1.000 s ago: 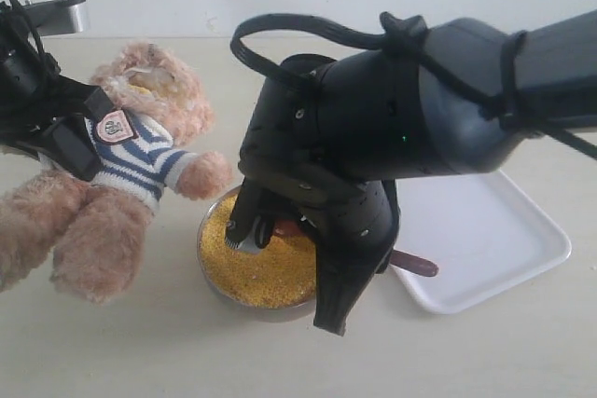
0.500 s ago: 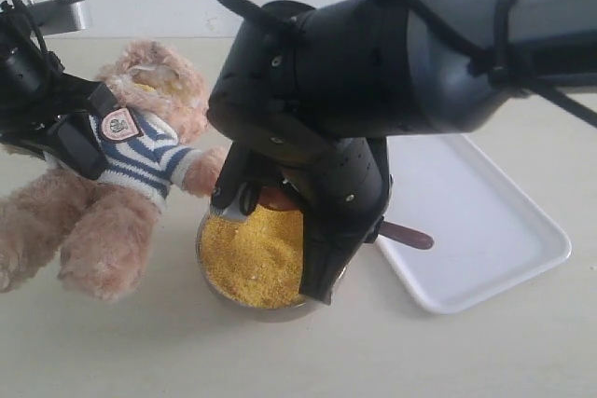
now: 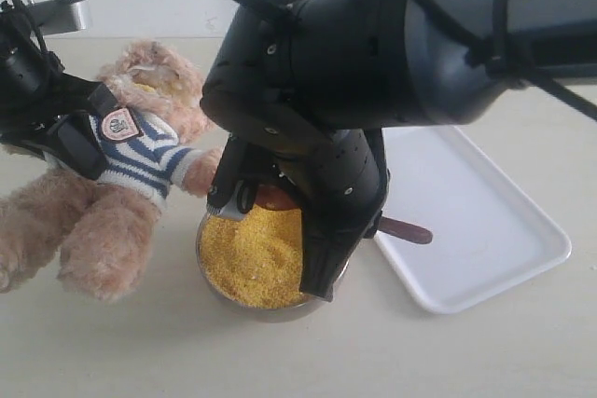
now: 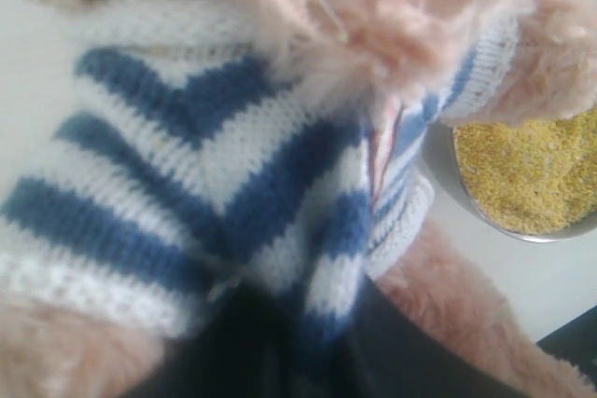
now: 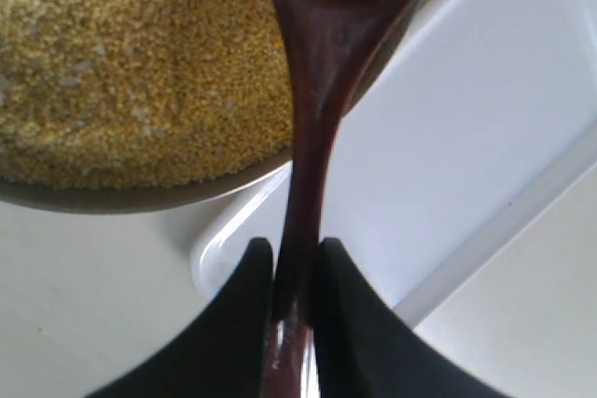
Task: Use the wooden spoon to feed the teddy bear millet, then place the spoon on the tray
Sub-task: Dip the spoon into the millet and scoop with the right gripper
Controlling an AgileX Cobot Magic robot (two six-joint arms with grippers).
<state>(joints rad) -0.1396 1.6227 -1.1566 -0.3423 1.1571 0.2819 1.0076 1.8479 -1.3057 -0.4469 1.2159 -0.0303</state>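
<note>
The teddy bear (image 3: pixel 140 151) in its striped shirt leans tilted at the left, and my left gripper (image 3: pixel 70 137) is shut on the shirt (image 4: pixel 233 137) at its side. One paw reaches toward the metal bowl of yellow millet (image 3: pixel 252 253). My right gripper (image 3: pixel 287 219) hangs over the bowl, shut on the slim handle of the wooden spoon (image 5: pixel 326 62). The spoon's round end sits above the millet (image 5: pixel 121 72) near the bowl's rim. Its handle tip (image 3: pixel 408 230) sticks out over the white tray (image 3: pixel 485 221).
The bulky right arm (image 3: pixel 392 53) covers the far part of the bowl (image 3: pixel 207 272) and the tray's left end. The tray (image 5: pixel 485 118) lies just right of the bowl. Bare tabletop (image 3: pixel 280 351) lies in front.
My right gripper has risen and shifted left, lifting the spoon's round end out of the millet. The bear and the left gripper have hardly moved.
</note>
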